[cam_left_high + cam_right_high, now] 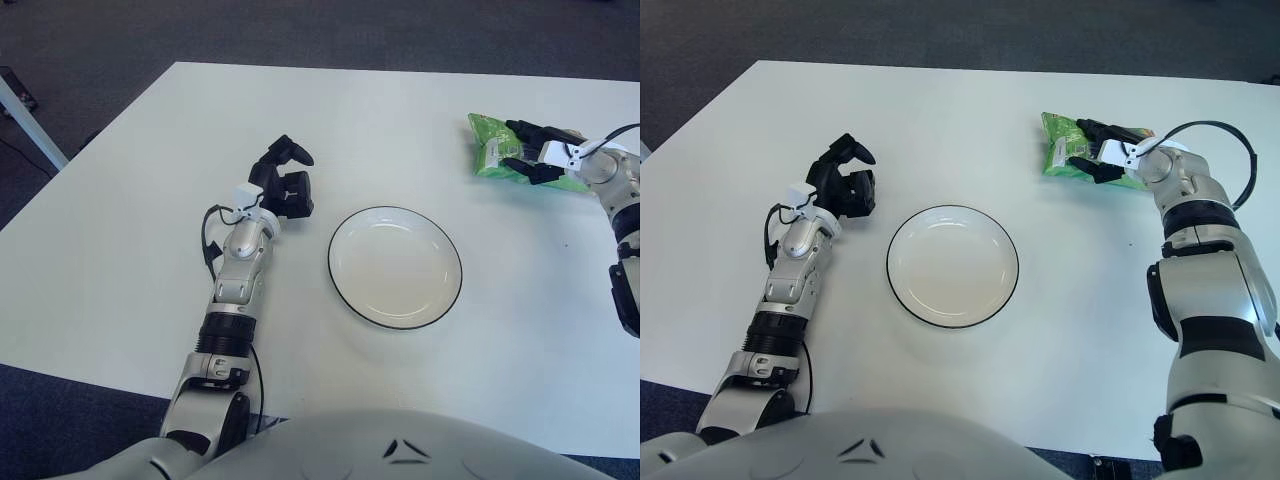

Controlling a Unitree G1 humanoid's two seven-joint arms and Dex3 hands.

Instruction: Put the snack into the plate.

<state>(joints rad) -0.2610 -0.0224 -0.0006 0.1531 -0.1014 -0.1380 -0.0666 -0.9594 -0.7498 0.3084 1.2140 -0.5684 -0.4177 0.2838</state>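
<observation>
- White rectangular table (120, 200), dark grey carpet floor (300, 30) around it.
- Round white plate with thin black rim (953, 266) lies flat near table centre, nothing on it.
- Green crinkly plastic snack bag (1068, 152) at about 2 o'clock from the plate, well apart from it, near the table's far right part.
- Right hand (1102, 151) is on the snack bag: black fingers (1108, 130) reach across the bag's top from the right side, one lower finger against its near edge; fingers half closed around the bag, touching it. Looks like a grasp; cannot tell whether the bag is off the table or still lying on it.
- Bag's left end sticks out past the fingertips, pointing toward 9 o'clock.
- Right forearm, silver with black cable loop (1230, 150), runs from the hand down toward 5 o'clock along the right edge of the view.
- Left hand (283, 180) shows at about 10 o'clock from the plate, near its rim but not touching it; black fingers curled inward, holding nothing.
- Left forearm (235, 290), silver and black, stretches from the hand toward 7 o'clock to the table's near edge; appears to lie along the table surface.
- Robot's pale grey torso (400, 450) fills the bottom of the view at 6 o'clock.
</observation>
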